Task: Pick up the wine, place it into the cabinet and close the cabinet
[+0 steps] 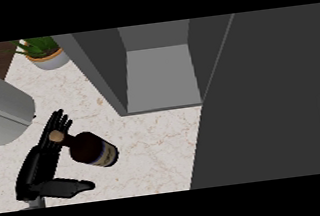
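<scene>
Fingers (57,123) of the black left hand (40,166) stand straight, apart, beside the dark glass wine bottle (93,149) lower left on the marbled worktop (153,148), likely heavy, slick, breakable; grip its broad body.

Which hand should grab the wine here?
Left. The left hand is open right beside the wine bottle, fingers at its neck. The right hand isn't in view. The cabinet stands open ahead.
</scene>
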`<act>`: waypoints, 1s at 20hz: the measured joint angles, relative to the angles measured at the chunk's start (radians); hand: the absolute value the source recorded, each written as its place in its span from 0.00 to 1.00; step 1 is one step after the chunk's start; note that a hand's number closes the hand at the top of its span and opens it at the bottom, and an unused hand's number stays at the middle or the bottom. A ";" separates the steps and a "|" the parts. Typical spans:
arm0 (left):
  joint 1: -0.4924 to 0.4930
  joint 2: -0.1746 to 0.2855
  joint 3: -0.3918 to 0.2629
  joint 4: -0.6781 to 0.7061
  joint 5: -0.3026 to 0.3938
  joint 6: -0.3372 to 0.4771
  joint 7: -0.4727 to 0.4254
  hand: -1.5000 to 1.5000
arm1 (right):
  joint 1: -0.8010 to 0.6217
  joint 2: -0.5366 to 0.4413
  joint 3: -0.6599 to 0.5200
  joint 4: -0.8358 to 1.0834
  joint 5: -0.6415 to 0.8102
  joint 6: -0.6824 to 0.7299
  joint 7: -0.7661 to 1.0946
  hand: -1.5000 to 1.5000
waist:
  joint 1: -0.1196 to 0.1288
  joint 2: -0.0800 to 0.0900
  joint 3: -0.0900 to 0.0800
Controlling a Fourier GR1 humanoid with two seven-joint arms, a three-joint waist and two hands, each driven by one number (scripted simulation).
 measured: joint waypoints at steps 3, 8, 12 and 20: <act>-0.019 0.001 0.001 0.080 -0.018 -0.008 -0.050 0.00 | -0.025 0.009 0.022 0.002 0.005 -0.022 0.021 0.00 | 0.000 -0.001 0.000; -0.058 0.000 0.004 0.195 -0.008 -0.049 -0.083 0.00 | -0.034 -0.013 0.025 0.000 0.007 -0.037 0.026 0.00 | -0.002 -0.001 0.000; -0.100 -0.002 0.004 0.290 0.002 -0.088 -0.106 0.00 | -0.048 -0.021 0.031 0.002 0.009 -0.050 0.034 0.00 | -0.003 -0.001 0.000; -0.171 0.001 0.004 0.450 -0.021 -0.122 -0.196 0.00 | -0.042 -0.059 0.031 -0.001 0.011 -0.066 0.027 0.00 | -0.005 0.000 0.000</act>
